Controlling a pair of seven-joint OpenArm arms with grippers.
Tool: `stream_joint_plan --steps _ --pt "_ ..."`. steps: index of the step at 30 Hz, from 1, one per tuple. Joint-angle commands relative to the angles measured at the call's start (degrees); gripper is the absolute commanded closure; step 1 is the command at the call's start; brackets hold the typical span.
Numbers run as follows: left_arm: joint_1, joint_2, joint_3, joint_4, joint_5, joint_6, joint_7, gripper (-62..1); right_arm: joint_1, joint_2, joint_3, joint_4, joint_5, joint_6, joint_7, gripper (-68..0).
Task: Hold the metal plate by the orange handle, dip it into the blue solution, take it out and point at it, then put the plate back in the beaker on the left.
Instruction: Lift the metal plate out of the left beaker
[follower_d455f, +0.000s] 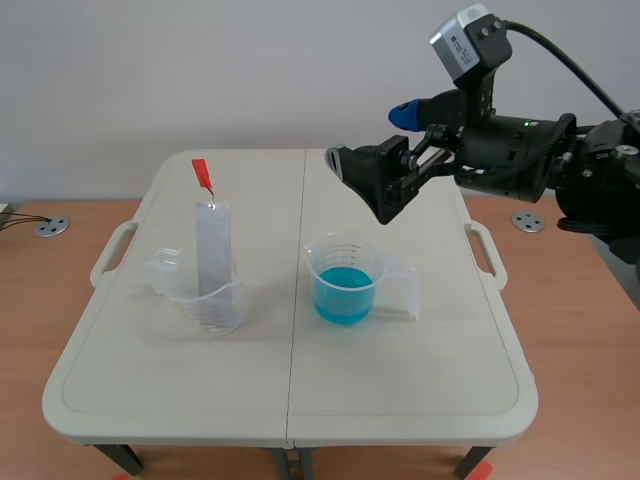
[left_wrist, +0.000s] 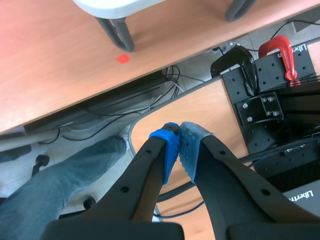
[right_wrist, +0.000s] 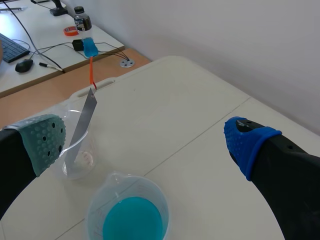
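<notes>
Overhead, right gripper (follower_d455f: 370, 138) spread wide above blue solution (follower_d455f: 345, 296), left gripper (left_wrist: 179, 134) closed empty.

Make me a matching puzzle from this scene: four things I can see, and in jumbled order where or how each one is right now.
Things:
1. metal plate
2. right-hand beaker
3. right gripper
4. left gripper

States:
A. shut on nothing
B. standing in the left beaker, orange handle on top
C. open, raised above the table
D. holds the blue solution

Pairs: 1-B, 2-D, 3-C, 4-A.
</notes>
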Motion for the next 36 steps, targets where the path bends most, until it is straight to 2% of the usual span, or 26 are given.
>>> stream_joint_plan --steps 1,7,11,23,36 --pt "0.2 0.42 0.17 0.79 -0.39 -0.17 0.02 -1.9 1.95 -1.31 -0.11 -0.92 0.85 0.76 0.79 -66.3" --pt "0.2 0.42 0.17 0.79 -0.39 -0.17 0.13 -1.9 6.05 -5.49 -2.14 -6.78 0.61 4.0 0.74 -66.3" --pt "0.2 0.42 0.17 0.79 -0.39 -0.17 0.13 -1.9 8.31 -7.72 -4.42 -9.16 0.35 4.46 0.13 -66.3" --pt "0.2 0.42 0.17 0.79 -0.52 -0.17 0.15 -1.9 14.43 -14.58 -8.83 -17.27 -0.52 4.5 -0.09 -66.3" --pt "0.2 0.44 0.17 0.79 -0.55 -0.17 0.09 -1.9 19.54 -23.82 -12.63 -28.5 -1.57 4.42 0.0 -66.3"
